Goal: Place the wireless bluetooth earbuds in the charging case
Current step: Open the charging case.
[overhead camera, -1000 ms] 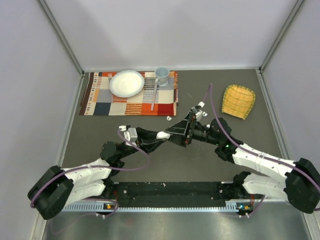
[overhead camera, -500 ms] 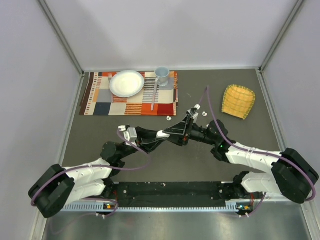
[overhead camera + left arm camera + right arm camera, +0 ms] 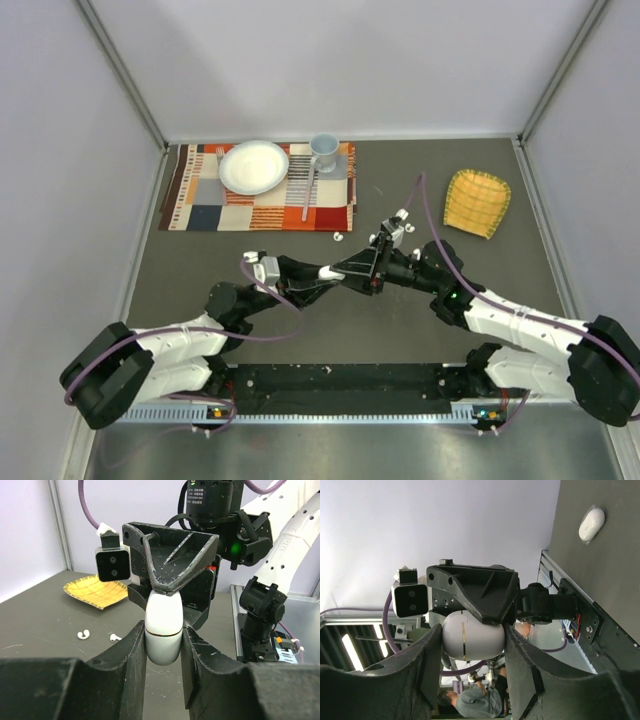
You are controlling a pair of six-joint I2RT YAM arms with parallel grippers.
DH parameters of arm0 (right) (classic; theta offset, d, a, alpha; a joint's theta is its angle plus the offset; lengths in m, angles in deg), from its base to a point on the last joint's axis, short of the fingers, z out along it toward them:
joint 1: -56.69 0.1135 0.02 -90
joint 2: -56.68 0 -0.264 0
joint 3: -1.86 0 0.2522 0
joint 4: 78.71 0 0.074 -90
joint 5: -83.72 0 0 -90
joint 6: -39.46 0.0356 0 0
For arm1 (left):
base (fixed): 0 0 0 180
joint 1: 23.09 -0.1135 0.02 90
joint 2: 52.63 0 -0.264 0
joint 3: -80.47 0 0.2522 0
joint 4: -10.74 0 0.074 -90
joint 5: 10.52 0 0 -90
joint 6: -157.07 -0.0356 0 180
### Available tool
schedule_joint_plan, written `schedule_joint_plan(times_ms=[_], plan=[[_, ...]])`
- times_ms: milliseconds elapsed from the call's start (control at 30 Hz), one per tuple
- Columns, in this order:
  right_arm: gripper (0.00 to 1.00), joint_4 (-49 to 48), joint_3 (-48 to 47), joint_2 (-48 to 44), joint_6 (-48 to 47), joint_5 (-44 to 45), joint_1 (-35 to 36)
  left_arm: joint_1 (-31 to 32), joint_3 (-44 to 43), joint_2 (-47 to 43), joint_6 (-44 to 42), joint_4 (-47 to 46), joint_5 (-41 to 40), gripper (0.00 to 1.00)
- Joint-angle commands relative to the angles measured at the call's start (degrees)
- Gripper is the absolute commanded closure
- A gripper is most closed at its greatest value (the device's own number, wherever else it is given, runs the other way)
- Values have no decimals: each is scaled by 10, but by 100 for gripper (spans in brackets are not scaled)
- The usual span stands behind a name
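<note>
While off counter (image 3: 370,330), charging case (image 3: 328,271): gripped at both ends.
L claw (image 3: 163,635): clenched on it.
R claw (image 3: 470,640): clenched on it too.

loc: robot lab | evid: white panel walls (image 3: 350,60), alu rail (image 3: 330,412)

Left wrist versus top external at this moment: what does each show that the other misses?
Left wrist only: the seam around the charging case, its sides clamped by the left gripper. Top external only: the striped placemat carrying a plate and a mug. Both: the case held between that gripper and the right gripper, the yellow dish, and white earbuds lying on the table.
</note>
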Motion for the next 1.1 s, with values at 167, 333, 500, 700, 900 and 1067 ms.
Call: schedule_joint_plan(times_ms=[167, 333, 500, 700, 900, 1067], plan=[[91, -17, -32, -25, -22, -5, 5, 0, -14, 4, 0, -190, -18, 100], [54, -35, -23, -27, -28, -6, 5, 1, -11, 1, -1, -190, -23, 100], [16, 110, -60, -86, -130, 25, -1, 1, -1, -5, -6, -190, -28, 100], [11, 419, -200, -162, -398, 108, 0, 1, 7, -16, -13, -190, -31, 100], [12, 580, -274, -134, -531, 164, 10, 1, -7, -16, -4, -188, -16, 100], [14, 608, -288, -114, -587, 191, 14, 1, -14, -16, -2, -185, -11, 100]])
